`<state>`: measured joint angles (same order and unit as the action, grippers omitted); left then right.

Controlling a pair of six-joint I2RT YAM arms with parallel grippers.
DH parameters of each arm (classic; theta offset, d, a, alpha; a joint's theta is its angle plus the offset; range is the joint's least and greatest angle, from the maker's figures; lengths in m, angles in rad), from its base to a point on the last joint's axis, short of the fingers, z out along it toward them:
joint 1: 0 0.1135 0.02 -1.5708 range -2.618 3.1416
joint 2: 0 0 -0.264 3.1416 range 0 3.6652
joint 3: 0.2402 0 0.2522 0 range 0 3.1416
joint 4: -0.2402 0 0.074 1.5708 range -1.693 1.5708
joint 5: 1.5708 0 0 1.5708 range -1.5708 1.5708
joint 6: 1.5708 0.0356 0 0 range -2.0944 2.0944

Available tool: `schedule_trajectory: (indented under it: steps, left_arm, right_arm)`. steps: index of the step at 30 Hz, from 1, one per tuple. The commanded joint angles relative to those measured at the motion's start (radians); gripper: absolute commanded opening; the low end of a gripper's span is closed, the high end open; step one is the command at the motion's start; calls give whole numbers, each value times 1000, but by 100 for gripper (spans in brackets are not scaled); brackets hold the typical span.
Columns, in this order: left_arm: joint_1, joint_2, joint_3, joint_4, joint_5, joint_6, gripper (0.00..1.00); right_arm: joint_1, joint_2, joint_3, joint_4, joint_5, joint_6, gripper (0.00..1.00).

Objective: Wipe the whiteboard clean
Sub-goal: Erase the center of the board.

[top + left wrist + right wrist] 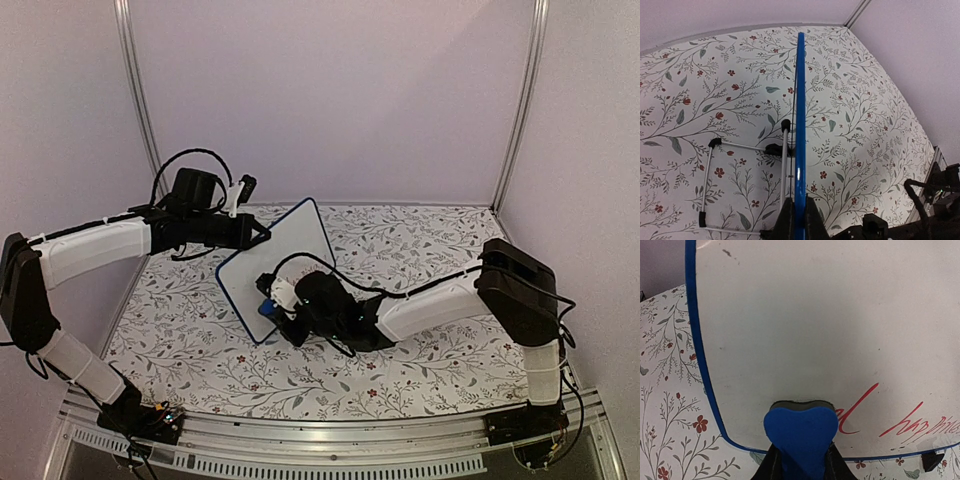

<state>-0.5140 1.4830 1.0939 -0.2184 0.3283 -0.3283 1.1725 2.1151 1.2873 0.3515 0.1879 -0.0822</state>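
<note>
I see the whiteboard (pixel 285 255) in the middle of my top view. It is tipped up on the flowery table (pixel 430 235), with its white face turned to the lower right of the frame.

My left gripper (pixel 262 234) comes in from the left and pinches the board's upper left edge. In the left wrist view its two fingers sit tight on both sides of the thin blue edge (pixel 800 125), which runs straight up the middle of the frame. To the left of that edge I see a wire stand (pixel 710 185) with little black tips.

My right gripper (pixel 275 300) is at the lower left part of the board. It is squeezed tight on a blue eraser (pixel 268 308). In the right wrist view the eraser (pixel 801 432) looks like a heart. It sits at the bottom middle of the frame, and its dark pad is pressed on the white face (pixel 830 330).

Some red writing (pixel 910 425) is on the board at the lower right of that frame, just beside the eraser. A small dark smudge (pixel 727 253) sits near the top left. The rest of the face looks clean. A black foot (pixel 932 460) pokes out under the board's lower right edge.
</note>
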Motion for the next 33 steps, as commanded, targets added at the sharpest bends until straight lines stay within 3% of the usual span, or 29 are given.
schedule_trajectory:
  steps: [1,17,33]
  left_arm:
    - [-20,-1,-22,-62,31,-23,0]
    - [-19,-1,-22,-62,35,-24,0]
    - [-18,4,-22,-63,37,-24,0]
  right_arm:
    - [-50,-26,39,46,2,-17,16]
    - [-80,-1,-102,82,-84,28,16]
    - [-109,-17,134,19,-64,-73,17]
